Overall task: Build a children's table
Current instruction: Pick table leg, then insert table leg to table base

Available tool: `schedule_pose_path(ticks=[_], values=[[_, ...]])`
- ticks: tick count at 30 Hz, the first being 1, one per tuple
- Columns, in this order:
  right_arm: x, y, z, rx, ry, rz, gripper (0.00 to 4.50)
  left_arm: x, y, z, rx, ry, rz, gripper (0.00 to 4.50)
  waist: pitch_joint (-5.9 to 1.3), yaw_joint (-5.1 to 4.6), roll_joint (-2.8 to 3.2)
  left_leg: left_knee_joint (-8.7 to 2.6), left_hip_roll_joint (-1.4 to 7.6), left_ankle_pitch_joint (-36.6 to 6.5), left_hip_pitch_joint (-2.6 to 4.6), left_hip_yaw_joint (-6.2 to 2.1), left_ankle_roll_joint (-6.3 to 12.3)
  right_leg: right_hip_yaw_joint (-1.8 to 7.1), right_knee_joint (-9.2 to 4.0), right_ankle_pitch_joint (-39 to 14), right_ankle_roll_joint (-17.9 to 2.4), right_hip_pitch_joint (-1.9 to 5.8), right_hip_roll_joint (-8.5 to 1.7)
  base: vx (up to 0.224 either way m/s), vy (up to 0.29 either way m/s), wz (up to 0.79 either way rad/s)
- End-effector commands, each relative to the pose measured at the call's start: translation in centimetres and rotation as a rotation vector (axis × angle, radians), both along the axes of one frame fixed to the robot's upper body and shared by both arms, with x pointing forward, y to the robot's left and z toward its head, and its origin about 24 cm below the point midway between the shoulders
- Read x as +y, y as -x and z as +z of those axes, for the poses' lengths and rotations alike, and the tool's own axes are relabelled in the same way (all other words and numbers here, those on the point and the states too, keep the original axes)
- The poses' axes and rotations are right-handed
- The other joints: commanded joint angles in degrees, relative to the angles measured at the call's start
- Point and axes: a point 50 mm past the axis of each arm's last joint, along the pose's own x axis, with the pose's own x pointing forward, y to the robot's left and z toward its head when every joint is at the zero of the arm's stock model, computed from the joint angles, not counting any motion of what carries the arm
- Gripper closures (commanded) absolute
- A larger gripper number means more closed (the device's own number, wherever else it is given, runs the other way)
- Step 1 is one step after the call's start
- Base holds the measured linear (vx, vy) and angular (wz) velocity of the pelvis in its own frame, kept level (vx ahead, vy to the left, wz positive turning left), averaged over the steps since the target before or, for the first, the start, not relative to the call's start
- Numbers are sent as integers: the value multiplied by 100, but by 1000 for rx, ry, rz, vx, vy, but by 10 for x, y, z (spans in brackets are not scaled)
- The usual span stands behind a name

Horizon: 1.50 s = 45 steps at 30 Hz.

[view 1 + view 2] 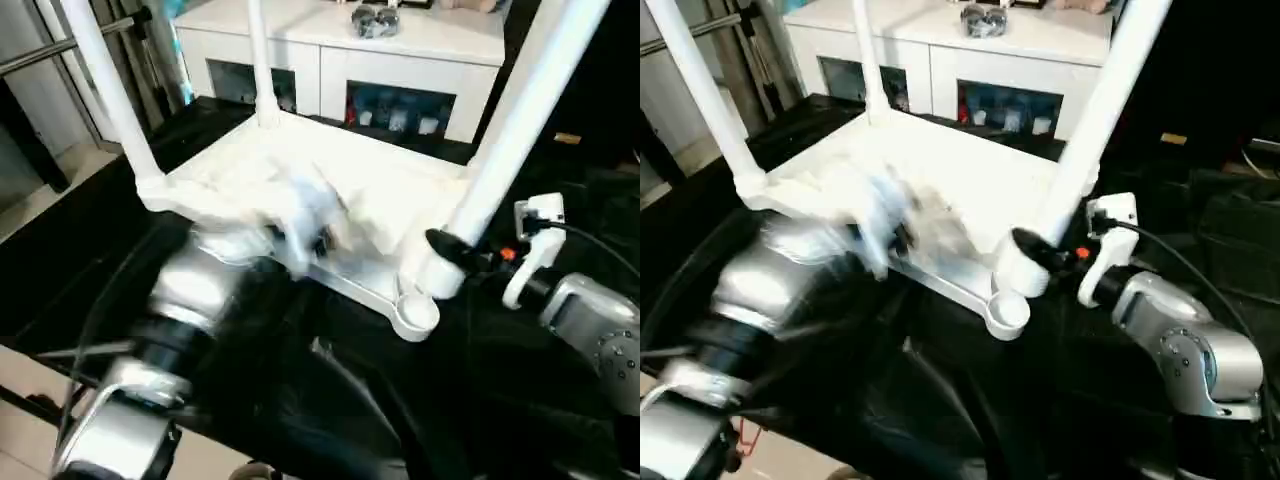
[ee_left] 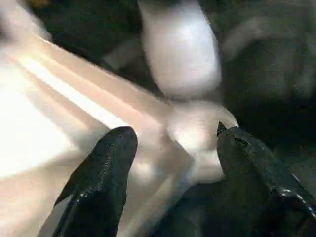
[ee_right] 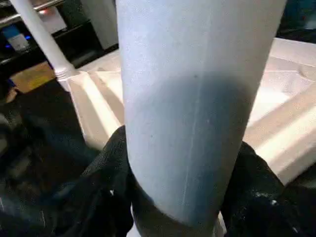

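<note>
Your right gripper [image 1: 447,252] is closed around the lower end of a white leg [image 1: 520,120], one black finger on each side of the tube, as you can see in the right wrist view, where the leg [image 3: 197,98] runs straight up between the two fingers [image 3: 106,197]. The grip sits just above the near right corner of the tabletop [image 1: 330,190], and the leg slants up and away to the right from there. Beside that corner you have an open round socket [image 1: 415,312] at the tabletop's near edge, with nothing standing in it. Your left gripper [image 2: 173,148] is spread partly open and holds nothing; its two black fingers [image 2: 106,168] hang just over the ribbed underside of the tabletop near a rounded white corner piece, and whether they touch the plastic cannot be told, since that hand is blurred in the head views [image 1: 875,225]. The tabletop lies upside down on a black covered surface [image 1: 330,400], its ribbed underside facing up. Three more legs stand upright in its corner sockets: one at the left corner [image 1: 105,90], one at the far corner [image 1: 260,60] and one at the right corner, partly hidden behind the held leg. Behind the tabletop you have a white cabinet [image 1: 330,60] with glass doors and a small dark object on its top.
</note>
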Motion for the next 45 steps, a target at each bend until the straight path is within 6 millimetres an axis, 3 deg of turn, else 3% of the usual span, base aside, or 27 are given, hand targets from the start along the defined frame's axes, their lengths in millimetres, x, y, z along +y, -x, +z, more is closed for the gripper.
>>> schedule_pose_path(ticks=[1, 2, 4, 5, 6, 7, 8, 9, 10, 11, 12, 13, 14, 15, 19, 24, 26, 27, 31, 32, 36, 38, 39, 41, 42, 45], values=[[-1, 1, 4, -33, 32, 2, 261, 1, -5, -1, -54, -91, -76, 146, -429, -16, -35, -416, 145, -664, 80, -77, -107, 243, -470, -703, -878, 337, -418, 0, 0, 0], [-1, 3, 4, -32, 47, 11, 261, 4, -9, -8, -77, -185, -118, 146, -418, -29, -55, -411, 124, -713, 83, -63, -62, 242, -519, -765, -845, 322, -396, 0, 0, 0], [-2, 6, 5, -32, 56, 18, 261, 6, -14, -10, -104, -249, -131, 146, -427, -29, -53, -411, 135, -772, 95, -67, -73, 245, -492, -811, -842, 349, -416, 0, 0, 0], [-3, 7, 4, -31, 71, 15, 261, 7, -19, -11, -130, -282, -121, 146, -432, -28, 166, -405, 152, -756, 91, -108, -108, 236, -449, -738, -948, 340, -443, 0, 0, 0], [-4, 8, 4, -30, 80, 12, 261, 6, -21, -11, -146, -302, -114, 146, -412, -63, 77, -414, 154, -878, 114, -76, -91, 228, -531, -803, -940, 314, -408, 0, 0, 0], [-4, 9, 3, -30, 86, 10, 261, 6, -23, -11, -158, -318, -112, 146, -435, -87, 30, -411, 152, -888, 108, -97, -88, 230, -473, -630, -1050, 379, -412, 0, 0, 0], [-5, 11, 3, -28, 89, 7, 261, 5, -26, -12, -172, -333, -99, 146, -441, -85, 64, -388, 131, -768, 81, -89, -4, 236, -457, -521, -1124, 384, -419, 0, 0, 0], [-5, 11, 3, -28, 89, 6, 261, 5, -26, -12, -174, -336, -96, 146, -440, -90, 58, -379, 125, -742, 82, -77, 40, 237, -472, -526, -1130, 380, -415, 0, 0, 0], [-5, 12, 3, -28, 90, 6, 261, 5, -27, -12, -181, -343, -94, 146, -446, -98, 111, -369, 124, -725, 78, -75, 93, 236, -489, -573, -1175, 381, -425, 0, 0, 0], [-5, 12, 3, -28, 90, 6, 261, 5, -27, -12, -181, -343, -94, 146, -455, -94, 103, -365, 127, -703, 80, -80, 107, 235, -478, -576, -1196, 388, -429, 0, 0, 0], [-7, 15, 3, -25, 95, 4, 261, 3, -30, -13, -184, -360, -87, 146, -456, -93, 132, -362, 129, -653, 71, -82, 141, 230, -464, -563, -1241, 386, -422, 0, 0, 0], [-7, 15, 3, -25, 95, 4, 261, 3, -30, -13, -184, -361, -87, 146, -451, -100, 111, -350, 111, -652, 66, -71, 179, 229, -493, -647, -1194, 393, -409, 0, 0, 0], [-8, 17, 3, -23, 99, 3, 261, 3, -31, -14, -176, -368, -88, 146, -447, -105, 159, -353, 114, -679, 75, -71, 199, 226, -525, -751, -1161, 377, -405, 0, 0, 0], [-9, 18, 3, -22, 104, 2, 261, 2, -32, -15, -158, -372, -96, 174, -453, -105, 166, -355, 122, -696, 76, -85, 185, 226, -506, -771, -1168, 395, -416, 0, 0, 0], [-11, 21, 2, -16, 122, 4, 261, 4, -31, -16, -63, -370, -130, 187, -452, -112, 162, -355, 101, -679, 64, -78, 233, 217, -543, -1004, -1140, 388, -419, 0, 0, 0], [-10, 20, 2, -16, 136, 16, 261, 13, -30, -19, 24, -451, -174, 234, -453, -112, 173, -364, 127, -705, 75, -87, 255, 217, -526, -958, -1210, 374, -426, 0, 0, 0], [-8, 19, 2, -19, 145, 23, 261, 16, -30, -21, 49, -487, -180, 264, -457, -112, 168, -361, 133, -657, 72, -88, 290, 219, -510, -799, -1266, 376, -430, 0, 0, 0], [-8, 18, 2, -21, 149, 25, 261, 17, -30, -21, 55, -500, -183, 271, -453, -114, 136, -366, 133, -650, 69, -85, 307, 217, -514, -783, -1271, 379, -428, 0, 0, 0], [-7, 17, 1, -22, 162, 37, 261, 20, -31, -23, 72, -546, -173, 288, -444, -112, 153, -363, 134, -682, 78, -83, 333, 216, -523, -861, -1291, 378, -438, 0, 0, 0], [-6, 16, 1, -23, 169, 43, 261, 21, -31, -24, 88, -569, -170, 303, -444, -99, 107, -368, 138, -638, 70, -85, 334, 220, -506, -890, -1287, 384, -448, 0, 0, 0], [-4, 15, 0, -28, 194, 63, 261, 25, -30, -25, 131, -629, -175, 322, -421, -94, 95, -378, 143, -669, 74, -79, 345, 222, -543, -1155, -1224, 367, -455, 0, 0, 0], [-2, 13, -1, -31, 209, 76, 261, 28, -29, -29, 145, -662, -160, 352, -424, -101, 50, -380, 146, -637, 63, -79, 364, 218, -528, -1109, -1222, 371, -454, 0, 0, 0], [-2, 13, -1, -31, 211, 78, 261, 29, -29, -30, 147, -668, -156, 353, -424, -95, 63, -375, 140, -631, 61, -81, 369, 219, -529, -1120, -1227, 373, -462, 0, 0, 0], [-1, 12, -1, -33, 205, 76, 261, 29, -27, -33, 184, -620, -131, 355, -415, -99, 67, -376, 133, -634, 60, -75, 383, 218, -548, -1221, -1198, 368, -458, 0, 0, 0], [-1, 12, -1, -34, 193, 72, 261, 28, -25, -35, 221, -569, -113, 363, -417, -101, 30, -383, 139, -613, 57, -77, 396, 218, -539, -1206, -1197, 371, -456, 0, 0, 0], [1, 11, -2, -34, 181, 70, 261, 28, -22, -38, 283, -491, -82, 379, -414, -112, 54, -379, 133, -620, 54, -74, 432, 213, -535, -1176, -1263, 361, -461, 0, 0, 0]])
